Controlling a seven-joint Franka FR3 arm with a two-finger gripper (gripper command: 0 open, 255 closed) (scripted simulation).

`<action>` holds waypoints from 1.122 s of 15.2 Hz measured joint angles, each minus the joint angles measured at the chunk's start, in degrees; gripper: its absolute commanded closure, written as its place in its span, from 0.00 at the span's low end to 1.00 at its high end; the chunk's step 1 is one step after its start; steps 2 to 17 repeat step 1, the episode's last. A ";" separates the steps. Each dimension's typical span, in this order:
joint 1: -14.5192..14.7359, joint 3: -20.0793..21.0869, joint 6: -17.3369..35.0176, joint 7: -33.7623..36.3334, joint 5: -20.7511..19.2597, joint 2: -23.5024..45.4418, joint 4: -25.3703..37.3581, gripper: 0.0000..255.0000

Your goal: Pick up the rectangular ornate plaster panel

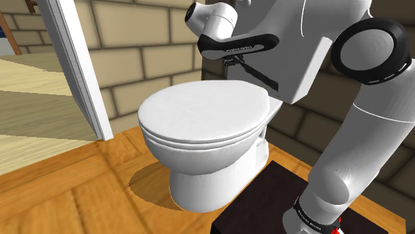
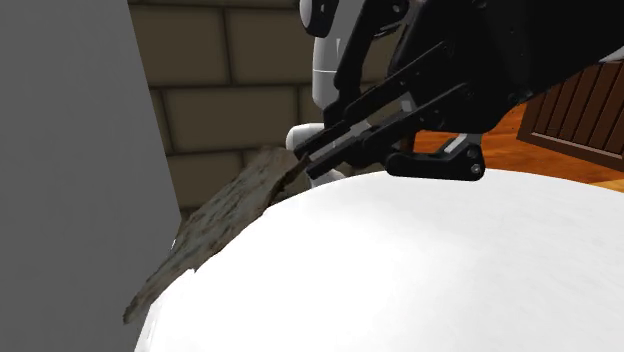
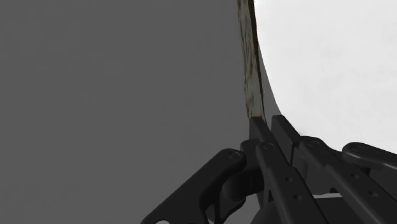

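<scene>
The ornate plaster panel (image 2: 225, 215) is a thin, mottled grey-brown slab that slants down from its upper end toward the second exterior view's lower left. It sits in the narrow gap between the rounded white toilet lid (image 2: 420, 270) and a plain grey surface (image 2: 70, 150). I cannot tell whether its lower end rests on anything. The black gripper (image 2: 305, 160) has its two fingertips at the panel's upper end, but the panel is not between them. In the wrist view the panel (image 3: 249, 57) appears edge-on as a slim strip running straight out from beyond the tip of the gripper's left finger, with the lid (image 3: 331, 63) on one side and the grey surface (image 3: 114, 95) on the other. The shoulder view shows the whole toilet (image 1: 206, 119) on a wooden floor (image 1: 80, 199), with the arm reaching behind it from the dark stand (image 1: 266, 199). The main risk, I think, is the grip: the panel is not held yet, and with only a small bite at one end the slab's length could swing it about the fingertips or pull it free during the lift. In such a tight gap, a sideways drift could scrape or wedge the panel against the lid or the grey surface. Plaster would probably chip there.
</scene>
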 measured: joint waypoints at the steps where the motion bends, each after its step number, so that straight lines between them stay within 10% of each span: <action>1: 0.02 0.01 -0.24 -0.30 -0.05 0.02 0.40 1.00; 17: 0.02 0.01 -0.24 -0.30 -0.05 0.02 0.40 1.00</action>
